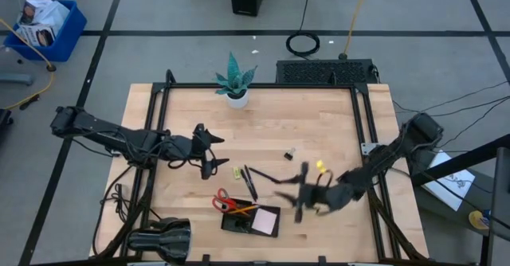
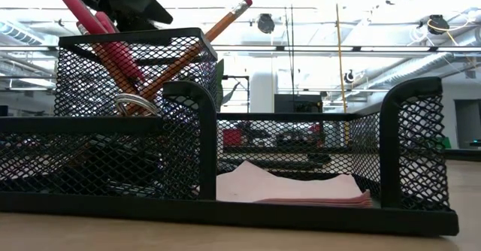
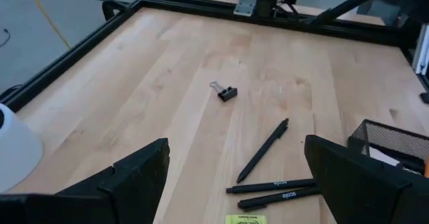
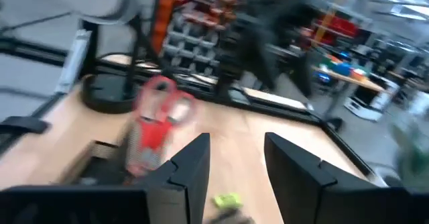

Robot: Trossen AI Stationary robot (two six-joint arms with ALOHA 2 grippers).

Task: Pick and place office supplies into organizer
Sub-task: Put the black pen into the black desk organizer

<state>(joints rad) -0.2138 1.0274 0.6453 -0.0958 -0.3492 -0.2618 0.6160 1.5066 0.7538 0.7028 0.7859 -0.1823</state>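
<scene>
Left hand [image 1: 213,150] hovering over the desk [image 1: 263,123], fingers [image 3: 137,174] spread wide, pinching nothing. Just ahead of it on the bare wood: three black pens [image 3: 268,150], a small black clip [image 3: 226,93] farther out, and a yellow piece [image 3: 244,219] close under the fingertips. Right hand [image 1: 301,193] high over the desk, smeared by motion, fingers [image 4: 191,167] apart with a narrow gap, nothing visibly held between them. Beyond that hand, red-handled scissors [image 4: 157,127] standing upright in the organizer [image 1: 251,219]. In the organizer's tall mesh cup, an orange pencil [image 2: 199,44] leaning beside the scissors; in its low compartment, the pink note pad [image 2: 289,187] lying flat.
</scene>
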